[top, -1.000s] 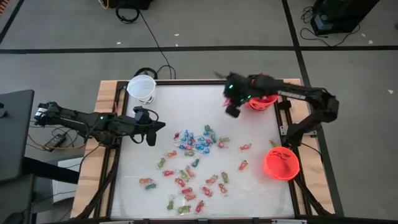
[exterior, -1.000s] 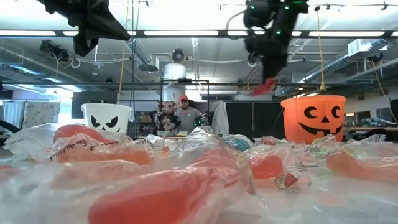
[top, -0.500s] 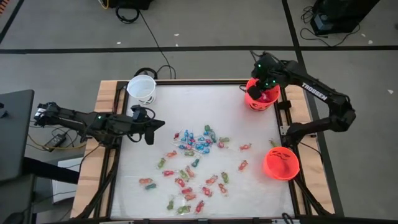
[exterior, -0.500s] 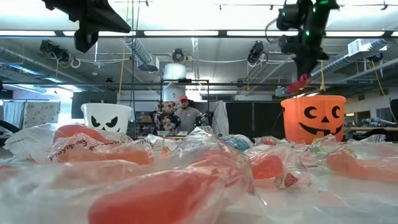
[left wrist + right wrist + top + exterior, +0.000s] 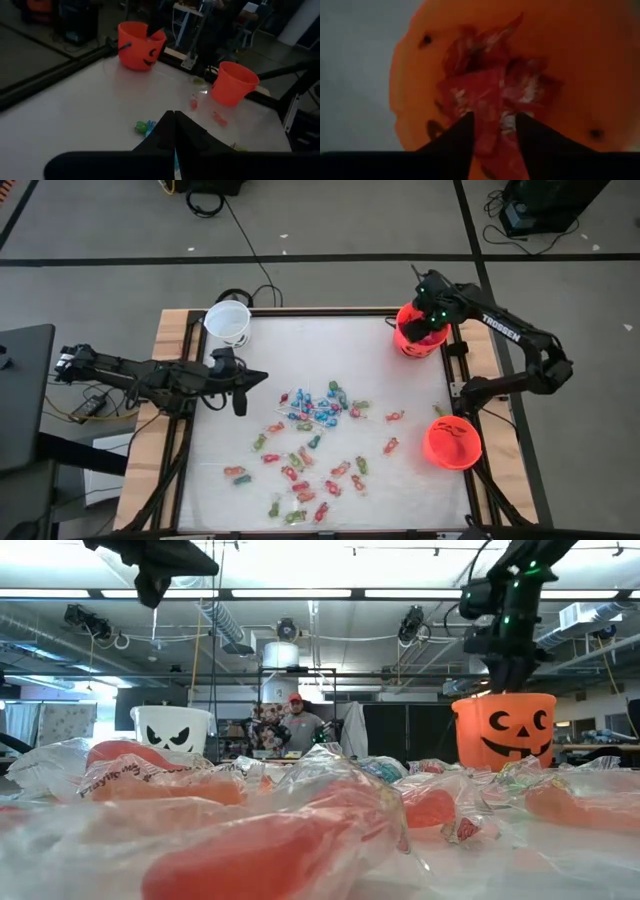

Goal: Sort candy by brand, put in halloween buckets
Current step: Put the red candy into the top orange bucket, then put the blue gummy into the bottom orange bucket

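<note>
White tabletop (image 5: 330, 350) w/ scattered candy (image 5: 312, 412), workshop behind (person (image 5: 297, 723) seated), left jaws clenched, right jaws released over orange bucket (image 5: 403, 340)

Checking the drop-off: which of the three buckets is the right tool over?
The orange bucket at the table's far right corner; the right tool hangs over its red packets. The other orange bucket and white bucket stand unattended.

The right hand (image 5: 428, 330) has swung from over the counter's back middle to above the orange bucket (image 5: 418, 332) at the back right corner. Its fingers, earlier pinched on a red candy, now stand apart over the red packets (image 5: 490, 95) inside.
</note>
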You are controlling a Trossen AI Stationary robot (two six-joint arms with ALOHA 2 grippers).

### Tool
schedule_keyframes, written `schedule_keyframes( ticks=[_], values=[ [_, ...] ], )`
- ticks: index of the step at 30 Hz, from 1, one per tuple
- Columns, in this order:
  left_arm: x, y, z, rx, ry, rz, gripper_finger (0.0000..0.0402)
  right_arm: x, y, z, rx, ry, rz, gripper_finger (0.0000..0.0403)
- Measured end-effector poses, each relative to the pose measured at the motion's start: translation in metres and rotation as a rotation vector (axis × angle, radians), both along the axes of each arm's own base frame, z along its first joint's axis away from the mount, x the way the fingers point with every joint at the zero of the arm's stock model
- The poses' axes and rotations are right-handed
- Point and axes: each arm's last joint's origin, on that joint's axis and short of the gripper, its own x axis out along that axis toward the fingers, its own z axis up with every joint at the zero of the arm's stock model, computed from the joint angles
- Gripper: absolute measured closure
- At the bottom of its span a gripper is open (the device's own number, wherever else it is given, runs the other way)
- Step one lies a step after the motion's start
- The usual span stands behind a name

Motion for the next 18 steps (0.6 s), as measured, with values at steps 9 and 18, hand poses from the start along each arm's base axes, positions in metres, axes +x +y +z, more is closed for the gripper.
schedule_keyframes(
  ticks=[9, 18],
  values=[
    [0.001, -0.004, -0.001, 0.123, 0.016, -0.094, 0.0399, 0.015, 0.043, 0.048, -0.114, -0.367, 0.147, 0.0197],
    [-0.006, -0.006, -0.036, 0.167, -0.097, -0.207, 0.04, 0.069, 0.104, 0.037, -0.008, -0.348, 0.426, 0.02]
  ],
)
